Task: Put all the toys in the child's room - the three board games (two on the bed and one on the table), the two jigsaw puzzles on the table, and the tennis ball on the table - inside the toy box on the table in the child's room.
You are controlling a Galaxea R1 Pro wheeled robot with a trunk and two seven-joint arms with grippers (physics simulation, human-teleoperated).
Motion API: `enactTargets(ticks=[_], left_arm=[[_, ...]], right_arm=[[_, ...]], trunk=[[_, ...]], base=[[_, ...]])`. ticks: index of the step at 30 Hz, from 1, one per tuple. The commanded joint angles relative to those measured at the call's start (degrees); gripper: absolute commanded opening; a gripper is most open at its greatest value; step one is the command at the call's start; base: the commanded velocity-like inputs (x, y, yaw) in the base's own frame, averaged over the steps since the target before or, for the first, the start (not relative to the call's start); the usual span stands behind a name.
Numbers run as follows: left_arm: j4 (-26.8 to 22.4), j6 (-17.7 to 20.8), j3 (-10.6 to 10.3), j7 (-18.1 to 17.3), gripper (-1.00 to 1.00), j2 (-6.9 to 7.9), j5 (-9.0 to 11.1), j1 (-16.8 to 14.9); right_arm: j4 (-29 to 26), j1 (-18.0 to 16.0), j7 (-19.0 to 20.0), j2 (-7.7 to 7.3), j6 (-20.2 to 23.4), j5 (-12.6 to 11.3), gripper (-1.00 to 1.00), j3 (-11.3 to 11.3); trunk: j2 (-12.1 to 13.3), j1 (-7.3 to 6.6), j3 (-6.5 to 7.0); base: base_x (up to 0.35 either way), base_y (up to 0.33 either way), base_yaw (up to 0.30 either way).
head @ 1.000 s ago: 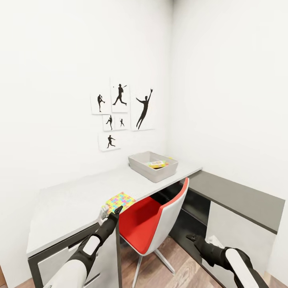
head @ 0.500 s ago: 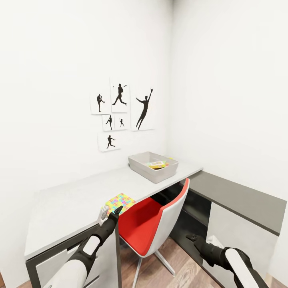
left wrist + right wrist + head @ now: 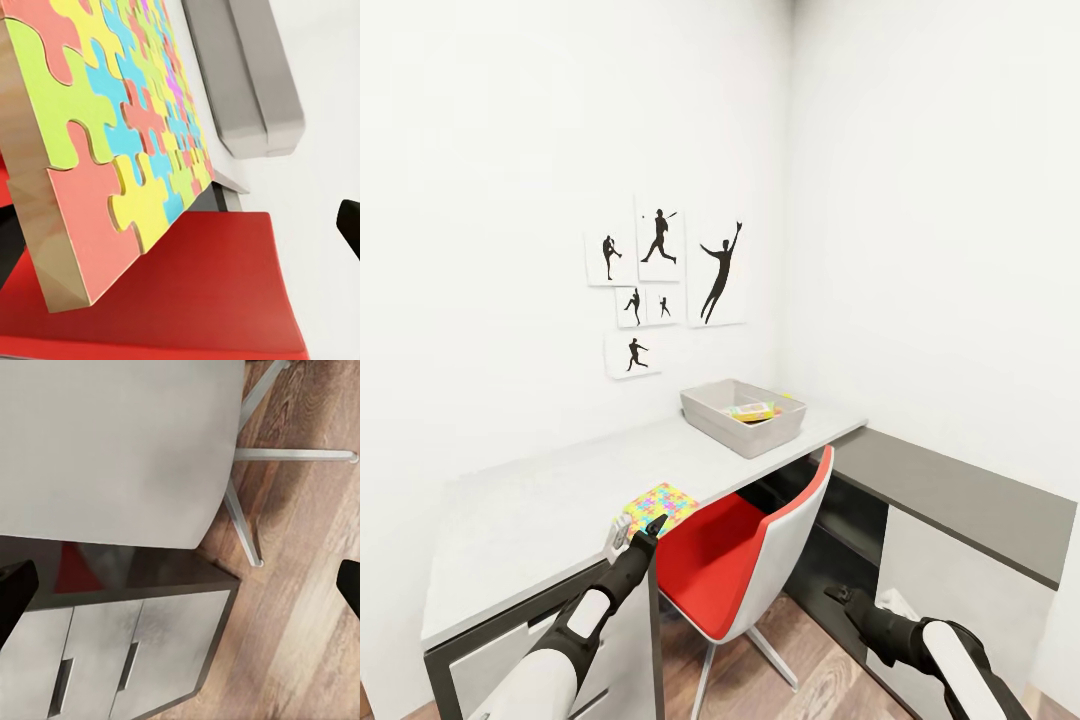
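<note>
Jigsaw puzzle [image 3: 659,503] unmoved at table [image 3: 530,515] edge — left hand [image 3: 636,530] open beside it.

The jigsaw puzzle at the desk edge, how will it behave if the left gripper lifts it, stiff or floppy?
The puzzle is probably stiff: the left wrist view shows a thick, wood-coloured edge that stays straight. It is likely light, being a thin flat square. It lies at the table edge above the chair, so a push might slide it off.

Head camera overlooks the table [image 3: 540,500]; both wrist cameras look closely past the red chair [image 3: 745,560].
</note>
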Motion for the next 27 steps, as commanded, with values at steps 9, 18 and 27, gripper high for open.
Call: enactTargets(ticks=[9, 18, 27], left_arm=[[-0.1, 0.5, 0.8, -0.4, 1.0, -0.04, 0.5, 0.0], [-0.1, 0.5, 2.1, -0.4, 1.0, -0.04, 0.4, 0.0], [-0.1, 0.5, 2.3, -0.4, 1.0, -0.04, 0.4, 0.0]], right_arm=[[-0.1, 0.0, -0.5, 0.03, 0.2, -0.5, 1.0, 0.0], [-0.1, 0.0, -0.5, 0.09, 0.1, -0.4, 1.0, 0.0], [-0.1, 0.0, -0.5, 0.15, 0.1, -0.3, 1.0, 0.0]], trunk=[[0.0, 0.0, -0.07], [-2.8, 1.54, -1.33], [-2.8, 1.54, -1.33]], base=[[0.0, 0.0, 0.0], [0.0, 0.0, 0.0], [0.0, 0.0, 0.0]])
